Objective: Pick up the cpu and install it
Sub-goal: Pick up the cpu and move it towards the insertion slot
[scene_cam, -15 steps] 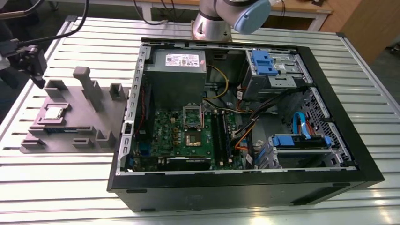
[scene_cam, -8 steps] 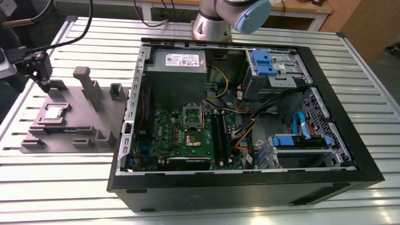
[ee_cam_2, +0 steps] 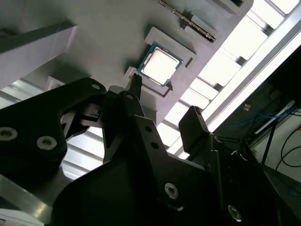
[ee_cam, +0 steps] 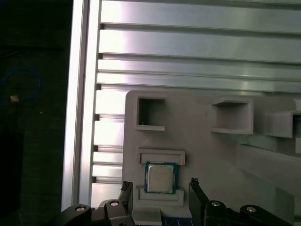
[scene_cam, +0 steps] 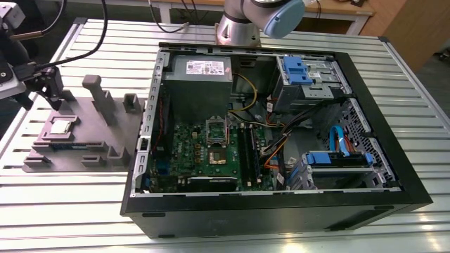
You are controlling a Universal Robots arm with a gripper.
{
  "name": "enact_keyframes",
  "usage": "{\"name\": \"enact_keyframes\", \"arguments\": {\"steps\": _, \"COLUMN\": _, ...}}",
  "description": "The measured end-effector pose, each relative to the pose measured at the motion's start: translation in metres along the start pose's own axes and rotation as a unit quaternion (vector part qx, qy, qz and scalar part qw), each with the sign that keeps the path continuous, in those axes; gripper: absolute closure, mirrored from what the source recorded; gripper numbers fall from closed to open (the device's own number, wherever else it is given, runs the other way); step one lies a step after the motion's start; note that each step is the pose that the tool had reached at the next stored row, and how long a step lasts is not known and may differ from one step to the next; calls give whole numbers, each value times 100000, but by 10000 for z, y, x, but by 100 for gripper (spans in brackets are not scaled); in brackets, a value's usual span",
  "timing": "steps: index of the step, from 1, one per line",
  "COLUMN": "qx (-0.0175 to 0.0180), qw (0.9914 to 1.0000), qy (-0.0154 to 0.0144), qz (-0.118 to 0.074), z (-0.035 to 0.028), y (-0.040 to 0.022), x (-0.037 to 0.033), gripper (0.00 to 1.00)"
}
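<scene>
- table (scene_cam: 77, 211): ribbed metal slats carrying everything; if the cpu (scene_cam: 62, 126) were dropped here it could skid into a groove, i'd say.
- case (scene_cam: 281, 213): open, on its side mid-table, well apart from the cpu; that long carry is where a weak grip would show.
- tray (scene_cam: 105, 134): grey holder on the exterior view's left, just beside the case, with posts (scene_cam: 95, 87) sticking up; a careless path could clip one.
- socket (scene_cam: 218, 154): on the green board (scene_cam: 186, 158) inside the case, frame (scene_cam: 216, 128) apparently lifted, nothing seated in it as far as i can tell; a twisted cpu would land badly on it.
- pincer (ee_cam: 160, 187): fingers (ee_cam: 194, 187) apart, hanging over the tray, one on each side of the cpu, no contact that i can see; closing off-centre would shove the cpu into the pocket (ee_cam: 161, 157) wall or tip it.
- cpu (ee_cam_2: 159, 65): flat in its shallow pocket, silver top up, between the fingertips in both wrist views; the rim is thin, so a grip too high could let it slip and a grip too hard could mark the edge.
</scene>
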State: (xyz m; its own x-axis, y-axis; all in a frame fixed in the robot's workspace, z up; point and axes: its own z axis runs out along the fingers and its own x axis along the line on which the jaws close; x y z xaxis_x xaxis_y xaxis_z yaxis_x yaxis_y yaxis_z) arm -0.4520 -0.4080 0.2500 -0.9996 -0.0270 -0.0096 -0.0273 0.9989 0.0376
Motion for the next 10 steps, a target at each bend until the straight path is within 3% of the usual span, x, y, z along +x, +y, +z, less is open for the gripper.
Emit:
{"name": "enact_keyframes", "arguments": {"steps": 3, "qx": 260, "qw": 100000, "qy": 7, "qz": 1, "z": 25, "y": -4, "x": -1, "gripper": 41}}
{"name": "enact_keyframes", "arguments": {"steps": 7, "qx": 281, "qw": 100000, "qy": -21, "qz": 9, "z": 94, "y": -12, "x": 1, "gripper": 40}}
{"name": "enact_keyframes", "arguments": {"steps": 8, "qx": 287, "qw": 100000, "qy": -16, "qz": 1, "z": 110, "y": -23, "x": 1, "gripper": 34}}
{"name": "enact_keyframes", "arguments": {"steps": 10, "qx": 281, "qw": 100000, "qy": -26, "qz": 3, "z": 148, "y": -57, "x": 2, "gripper": 34}}
